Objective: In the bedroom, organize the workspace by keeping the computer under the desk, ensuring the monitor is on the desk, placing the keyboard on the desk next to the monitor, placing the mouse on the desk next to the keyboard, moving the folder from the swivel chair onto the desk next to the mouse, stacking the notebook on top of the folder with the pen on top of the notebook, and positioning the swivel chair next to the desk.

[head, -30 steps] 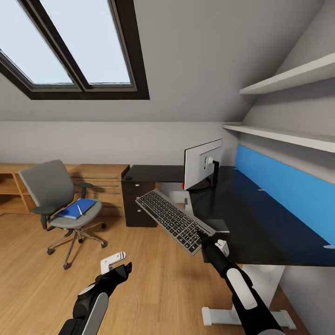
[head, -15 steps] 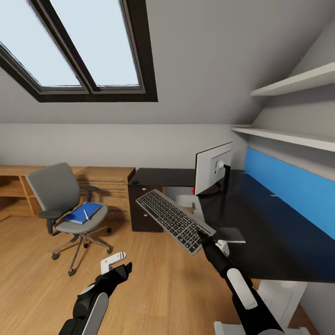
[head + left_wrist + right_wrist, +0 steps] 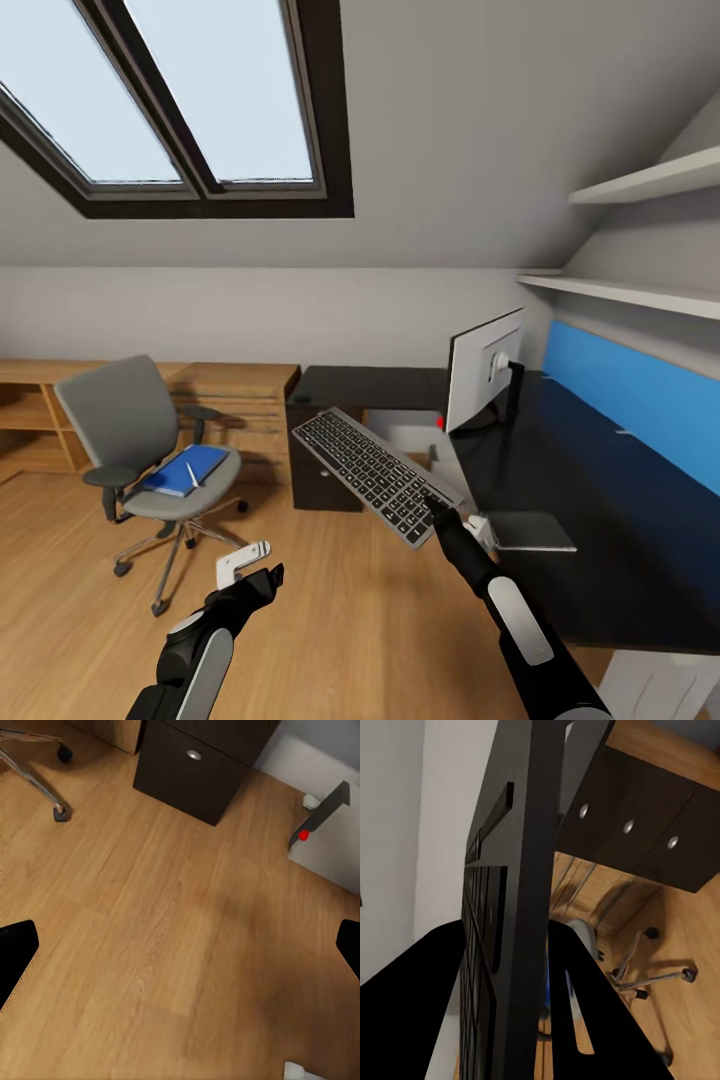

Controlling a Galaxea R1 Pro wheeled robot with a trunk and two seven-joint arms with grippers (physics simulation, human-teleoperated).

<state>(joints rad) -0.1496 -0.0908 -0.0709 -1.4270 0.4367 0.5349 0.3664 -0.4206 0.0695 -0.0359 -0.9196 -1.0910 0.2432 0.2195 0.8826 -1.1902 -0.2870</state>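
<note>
You're carrying the keyboard (image 3: 378, 476) pinched in the right gripper (image 3: 432, 503); keep it level, landing near the desk's (image 3: 620, 530) front edge beside the monitor (image 3: 484, 369).

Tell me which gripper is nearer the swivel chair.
Left. The left gripper hangs open over the floor just right of the swivel chair; the right gripper, shut on the keyboard, is farther right by the desk.

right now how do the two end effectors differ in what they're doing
The right end effector is shut on one end of the long silver-grey keyboard with black keys, holding it tilted in the air beside the glossy black desk. The left end effector is open and holds nothing, hanging low over the wooden floor. Both have black fingers.
</note>
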